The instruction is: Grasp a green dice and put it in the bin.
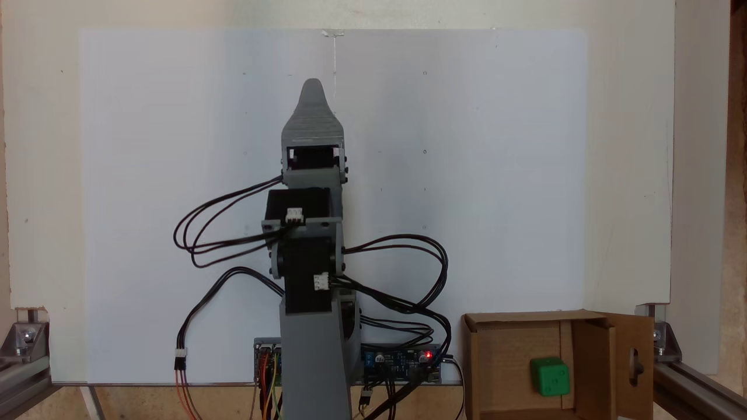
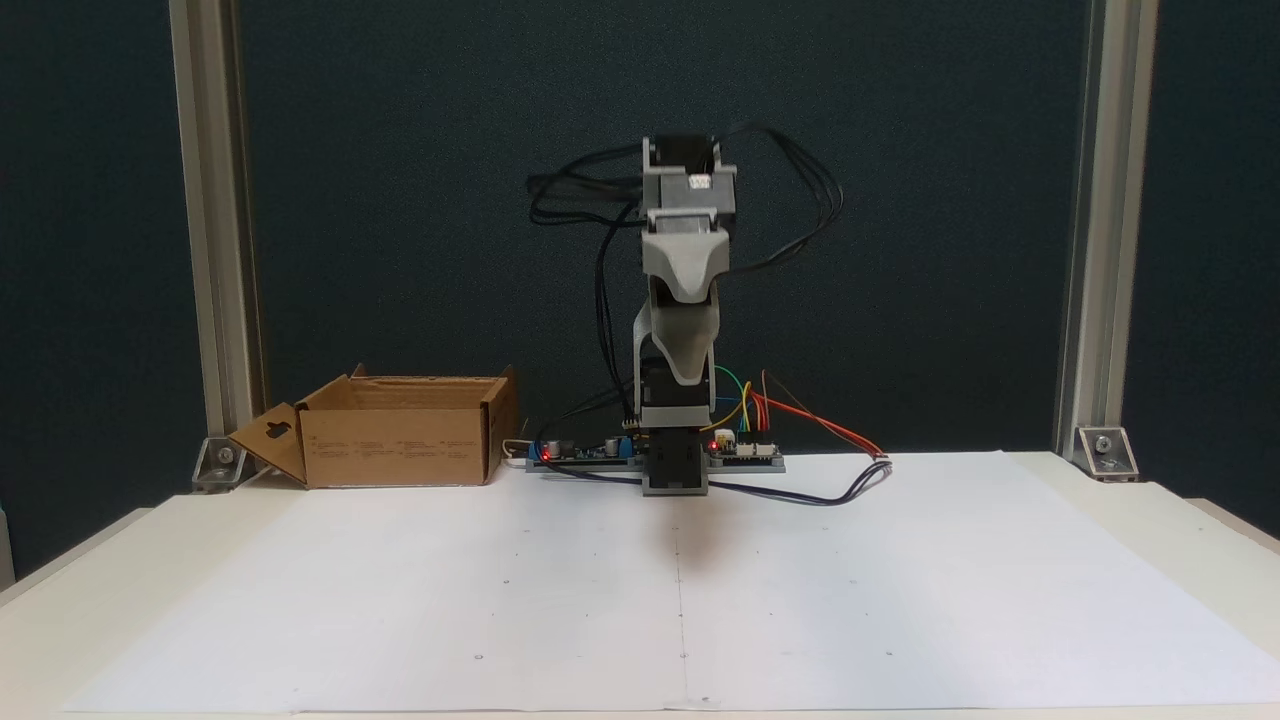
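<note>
One rounded green dice (image 1: 550, 377) sits inside our corrugated cardboard bin (image 1: 502, 356); we cannot tell the gripper (image 1: 313, 93) state.

No words, brands or numbers can be read anywhere. The bin (image 2: 400, 432) carries rows of small dark print on its front wall, left of centre in a fixed view, but the letters are too small to make out. The green dice (image 1: 550, 377) lying inside the bin (image 1: 508, 361), at the lower right of a fixed view, shows sunken pips on its faces; their count is too blurred to tell with certainty.
</note>
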